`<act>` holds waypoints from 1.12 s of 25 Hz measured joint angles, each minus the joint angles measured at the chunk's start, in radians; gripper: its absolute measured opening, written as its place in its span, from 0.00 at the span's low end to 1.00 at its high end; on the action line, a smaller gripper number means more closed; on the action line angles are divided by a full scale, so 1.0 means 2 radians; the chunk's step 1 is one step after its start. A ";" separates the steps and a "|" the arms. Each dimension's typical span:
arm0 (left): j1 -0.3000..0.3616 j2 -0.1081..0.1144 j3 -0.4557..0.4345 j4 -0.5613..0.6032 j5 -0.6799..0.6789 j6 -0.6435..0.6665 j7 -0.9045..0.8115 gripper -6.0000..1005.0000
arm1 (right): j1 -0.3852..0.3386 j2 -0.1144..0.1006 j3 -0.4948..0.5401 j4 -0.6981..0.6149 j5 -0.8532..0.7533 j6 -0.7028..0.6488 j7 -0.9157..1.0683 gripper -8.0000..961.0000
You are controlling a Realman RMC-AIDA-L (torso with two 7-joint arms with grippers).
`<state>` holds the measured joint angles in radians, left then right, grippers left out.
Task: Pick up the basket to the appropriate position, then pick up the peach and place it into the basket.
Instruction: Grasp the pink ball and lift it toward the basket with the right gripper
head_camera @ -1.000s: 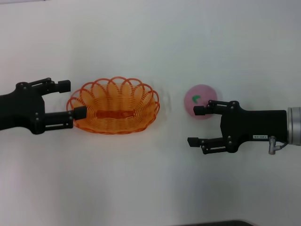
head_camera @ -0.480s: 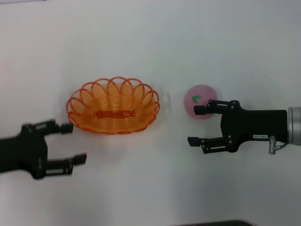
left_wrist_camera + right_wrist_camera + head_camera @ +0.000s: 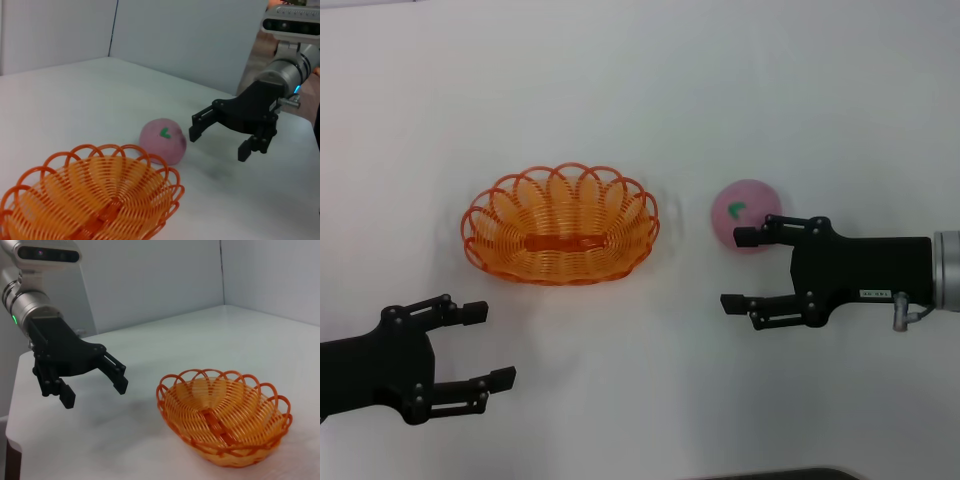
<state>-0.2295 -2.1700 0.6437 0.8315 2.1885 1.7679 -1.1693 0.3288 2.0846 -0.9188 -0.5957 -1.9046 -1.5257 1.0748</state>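
Note:
The orange wire basket rests upright on the white table, left of centre, with nothing inside it. To its right, a small gap away, lies the pink peach with its green leaf mark on top. My left gripper hangs open near the front left, well clear of the basket. Open as well, my right gripper sits just in front of the peach, its far finger beside the fruit's near side. The left wrist view shows the basket, the peach and the right gripper. The right wrist view shows the basket and the left gripper.
The white table stretches on behind the objects. Pale walls meet at a corner behind it in both wrist views. A dark strip marks the table's front edge.
My left gripper has drawn back from the basket's left rim toward the front left. The basket stays where it was. The right arm has not moved.

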 joint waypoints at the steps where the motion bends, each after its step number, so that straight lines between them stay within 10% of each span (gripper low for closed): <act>1: -0.001 0.000 -0.001 0.000 0.000 0.000 0.000 0.84 | -0.001 0.000 0.000 0.000 0.000 -0.002 0.001 0.81; 14: 0.000 0.000 -0.003 -0.002 0.000 0.000 0.001 0.84 | 0.029 -0.050 0.019 -0.047 -0.012 -0.134 0.288 0.80; 28: -0.001 0.001 -0.003 -0.002 0.003 0.000 0.002 0.84 | 0.108 -0.044 0.063 -0.182 -0.201 -0.160 0.461 0.82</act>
<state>-0.2310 -2.1674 0.6379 0.8267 2.1944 1.7679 -1.1659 0.5444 1.9968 -0.7925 -0.9606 -2.3075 -1.8464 1.9977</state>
